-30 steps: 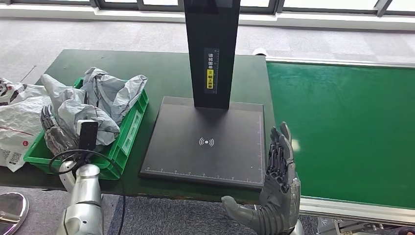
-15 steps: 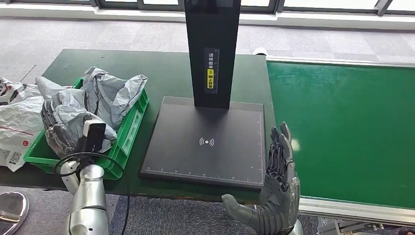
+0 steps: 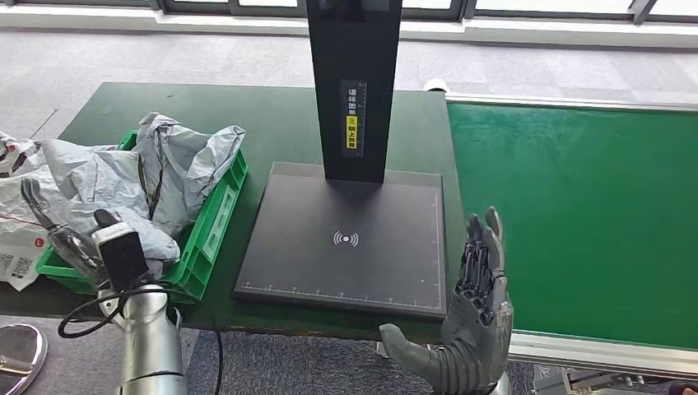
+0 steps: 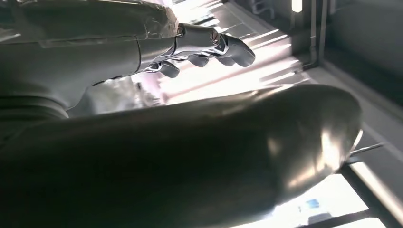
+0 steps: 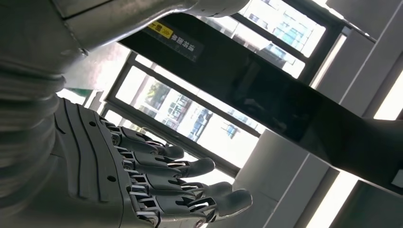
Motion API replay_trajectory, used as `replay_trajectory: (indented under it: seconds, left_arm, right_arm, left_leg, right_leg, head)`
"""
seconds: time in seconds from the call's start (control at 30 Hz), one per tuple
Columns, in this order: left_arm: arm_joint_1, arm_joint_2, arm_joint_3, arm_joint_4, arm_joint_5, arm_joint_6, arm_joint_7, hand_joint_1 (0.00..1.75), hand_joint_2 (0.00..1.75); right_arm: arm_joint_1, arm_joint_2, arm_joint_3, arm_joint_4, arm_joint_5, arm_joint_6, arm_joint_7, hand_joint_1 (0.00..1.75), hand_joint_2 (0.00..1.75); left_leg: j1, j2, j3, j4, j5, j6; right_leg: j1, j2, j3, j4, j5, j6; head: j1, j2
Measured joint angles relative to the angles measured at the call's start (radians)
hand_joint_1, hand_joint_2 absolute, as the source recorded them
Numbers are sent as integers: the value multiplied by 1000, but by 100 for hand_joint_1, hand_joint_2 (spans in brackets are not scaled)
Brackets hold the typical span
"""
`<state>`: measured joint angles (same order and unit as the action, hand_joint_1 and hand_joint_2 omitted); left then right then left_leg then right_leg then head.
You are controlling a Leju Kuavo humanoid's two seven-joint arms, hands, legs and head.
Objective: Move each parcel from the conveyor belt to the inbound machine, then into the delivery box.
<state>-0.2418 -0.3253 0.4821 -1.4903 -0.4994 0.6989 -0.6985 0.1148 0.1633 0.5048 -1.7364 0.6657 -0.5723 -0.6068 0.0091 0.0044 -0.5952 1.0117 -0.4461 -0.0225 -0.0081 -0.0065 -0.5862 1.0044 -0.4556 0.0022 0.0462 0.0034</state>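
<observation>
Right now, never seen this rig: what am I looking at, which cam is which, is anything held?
It is a two-armed humanoid sorting parcels. The wide picture is its head camera looking down; the two dim, turned pictures come from cameras at its wrists.

On the dark green table stands the inbound machine, a black plate with a post. Right of it runs the green conveyor belt, with no parcel in view on it. Left is the green delivery box, heaped with grey parcels.

The left hand lies open against that heap, gripping nothing. The right hand is raised, open and empty, between machine and belt.
</observation>
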Motion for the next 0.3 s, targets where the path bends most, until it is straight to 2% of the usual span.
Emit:
replay_trajectory:
  seconds: [0.17,0.23,0.3]
  left_arm:
    - [132,-6,-135,-298,77,0,10,0,0]
    - [179,-4,-206,-361,71,0,17,0,0]
    - [192,-3,-255,-381,71,0,7,0,0]
  right_arm:
    - [3,9,-11,23,-101,18,-70,0,175]
    - [3,14,-19,36,-101,24,-81,0,175]
    - [4,17,-25,42,-92,21,-87,0,175]
  left_leg:
    - [0,0,1,0,-3,1]
    - [-1,-1,1,0,-4,2]
    - [0,-3,1,1,-4,3]
  right_leg:
    - [-1,-1,2,-1,-3,2]
    - [-1,-2,2,-1,-4,2]
    - [-1,-4,2,-1,-4,2]
  head:
    - [0,0]
    - [0,0]
    - [0,0]
